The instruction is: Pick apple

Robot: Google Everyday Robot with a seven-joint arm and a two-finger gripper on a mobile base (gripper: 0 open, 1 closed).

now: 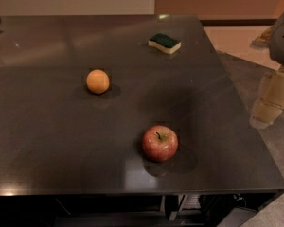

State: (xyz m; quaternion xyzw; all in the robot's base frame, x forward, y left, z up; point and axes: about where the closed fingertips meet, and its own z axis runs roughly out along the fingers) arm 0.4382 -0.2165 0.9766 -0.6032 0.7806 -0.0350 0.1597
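The apple (160, 143) is red with a yellowish-green patch around a short dark stem. It stands upright on the dark table (47, 141), near the front edge and right of centre. My gripper (269, 109) hangs at the right edge of the view, beyond the table's right side, pointing down. It is well to the right of the apple and a little farther back, apart from it and holding nothing that I can see.
A smaller plain orange fruit (98, 81) sits left of centre, farther back than the apple. A sponge with a green top (164, 43) lies near the back right. The table's right edge (246, 112) runs between the apple and the gripper.
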